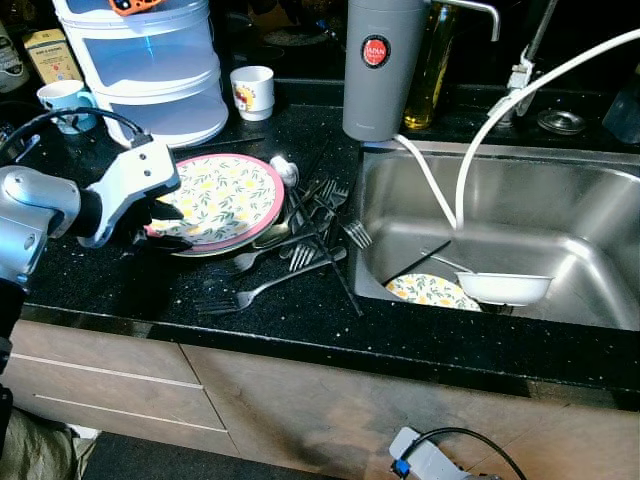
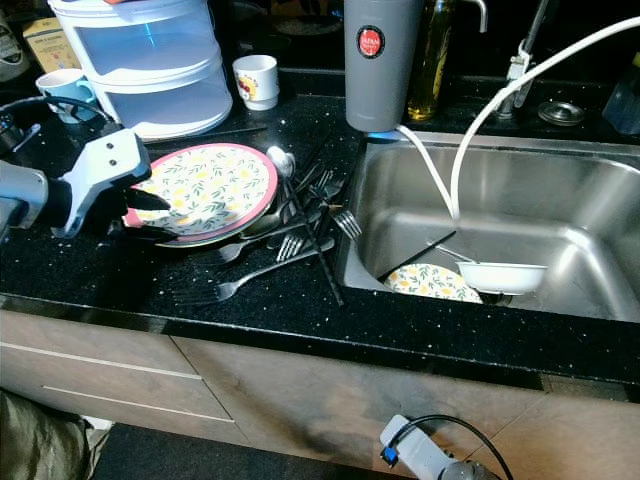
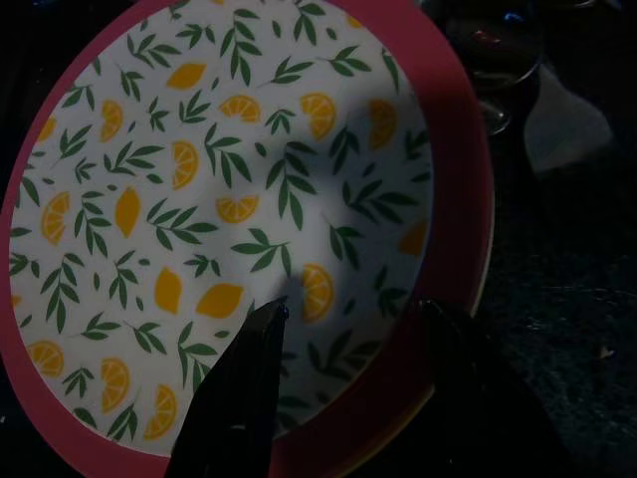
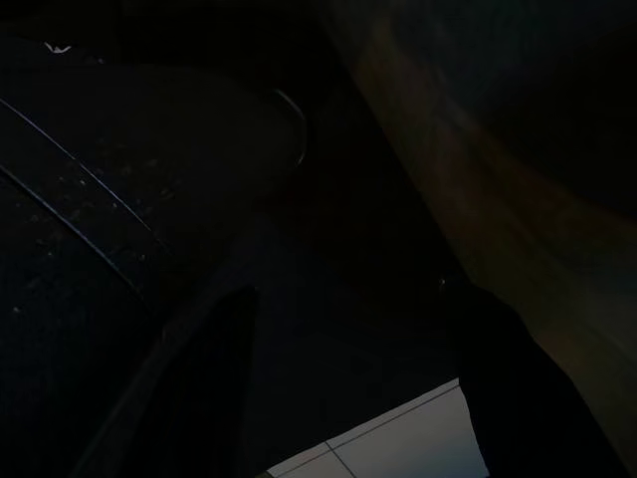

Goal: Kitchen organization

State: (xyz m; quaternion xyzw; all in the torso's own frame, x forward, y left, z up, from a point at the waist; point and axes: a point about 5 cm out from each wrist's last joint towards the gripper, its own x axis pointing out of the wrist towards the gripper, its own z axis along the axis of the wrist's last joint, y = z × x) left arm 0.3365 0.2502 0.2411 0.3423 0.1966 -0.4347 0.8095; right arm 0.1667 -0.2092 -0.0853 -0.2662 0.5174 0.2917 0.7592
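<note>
While forks (image 1: 300,255) lay unsorted on the table (image 1: 120,290), your left gripper (image 1: 160,225), fingers apart, straddled the plate (image 1: 225,195) rim; most work remained.

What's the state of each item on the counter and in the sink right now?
Lemon plate: on counter, rim between left gripper fingers, tilted.
Forks: heaped loose beside plate.
Second lemon plate: lying in sink.
White bowl: upright in sink.
White cup: upright.
Right gripper: idle, open, in shade.
</note>
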